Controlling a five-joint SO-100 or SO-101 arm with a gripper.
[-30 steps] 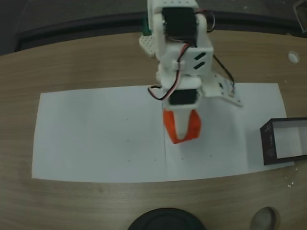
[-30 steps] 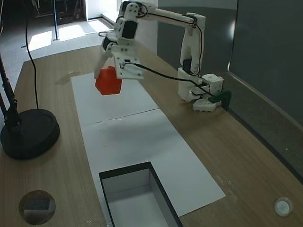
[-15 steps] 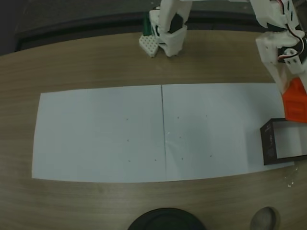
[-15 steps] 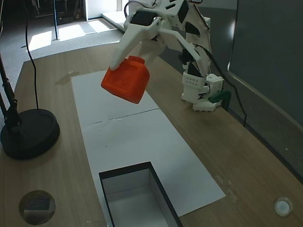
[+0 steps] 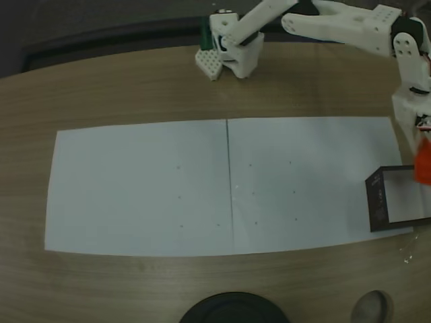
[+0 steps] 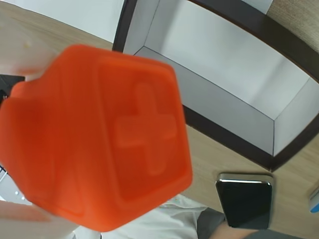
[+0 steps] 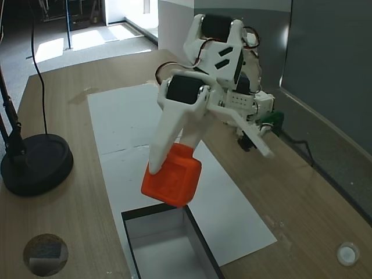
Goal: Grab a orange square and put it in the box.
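Above the near rim of the box (image 7: 165, 247), the gripper (image 7: 168, 174) clamps the orange square (image 7: 172, 183), whose raised cross faces the wrist camera.

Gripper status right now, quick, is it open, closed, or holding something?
Gripper: closed on the orange square, carrying it in the air near the open box.

Dim, fisheye-bowed edges; daylit background
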